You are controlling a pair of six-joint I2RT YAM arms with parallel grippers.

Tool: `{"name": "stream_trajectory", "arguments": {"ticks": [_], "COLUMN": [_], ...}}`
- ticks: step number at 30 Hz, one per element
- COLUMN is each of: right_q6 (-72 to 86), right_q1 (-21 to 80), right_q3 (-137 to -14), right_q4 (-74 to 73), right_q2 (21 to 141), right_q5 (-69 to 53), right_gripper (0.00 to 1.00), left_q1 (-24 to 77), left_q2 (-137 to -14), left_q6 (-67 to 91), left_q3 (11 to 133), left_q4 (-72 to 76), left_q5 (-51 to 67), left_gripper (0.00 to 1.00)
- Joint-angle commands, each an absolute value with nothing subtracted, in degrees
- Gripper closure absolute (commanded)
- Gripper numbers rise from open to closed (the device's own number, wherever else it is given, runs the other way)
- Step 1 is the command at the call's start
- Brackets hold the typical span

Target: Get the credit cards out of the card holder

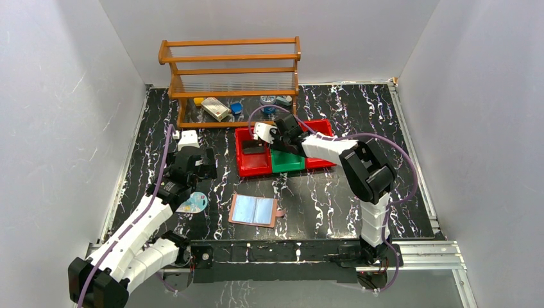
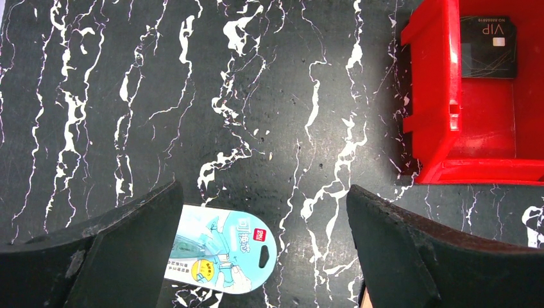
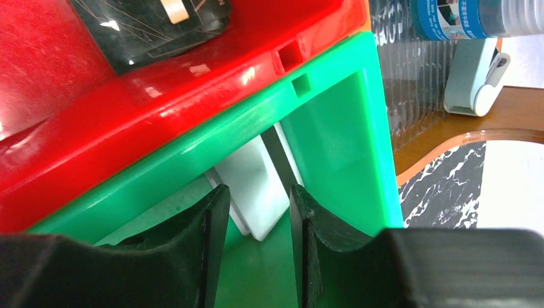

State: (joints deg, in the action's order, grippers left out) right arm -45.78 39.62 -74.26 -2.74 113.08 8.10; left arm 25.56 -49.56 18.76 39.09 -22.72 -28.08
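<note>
We see the card holder (image 1: 255,210) lying open on the tabletop (image 2: 192,96), between the two arm bases. The left gripper (image 2: 263,192) hangs spread wide above a teal packet (image 2: 224,247). The right gripper (image 3: 258,190) reaches into the green bin (image 3: 333,128), jaws partly apart, with a pale card (image 3: 247,168) leaning just beyond them. A black VIP card (image 2: 487,48) lies in the red bin (image 2: 436,83).
</note>
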Motion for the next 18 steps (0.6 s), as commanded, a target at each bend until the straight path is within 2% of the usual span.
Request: {"name": "stream_trajectory", "arguments": {"ticks": [1,8,14,18], "right_q6": [-42.73,-39.05,-29.03,-16.39], "right_q1": [39.72,39.72,39.75,39.81], "right_q3": [-74.97,-73.65,-71.97,-70.53], "right_q4": [-3.42,-1.84,1.75,1.42], "right_q2": [109.23,106.50,100.27,93.66], "right_q5": [4.05,5.01,9.85,13.53], "right_gripper": [0.51,0.50,0.48,0.37], "left_q1": [25.14,25.14,25.14,25.14], "left_q2": [-49.67,-49.91,-50.73,-51.20], "left_q6": [18.30,18.30,18.28,18.61], "left_q3": [39.03,39.03,39.21,39.29], "left_q4": [-22.22,-22.16,-22.18,-22.31], "left_q5": [-29.00,-28.49,-28.39,-29.00], "left_gripper": [0.02,0.02,0.02,0.02]}}
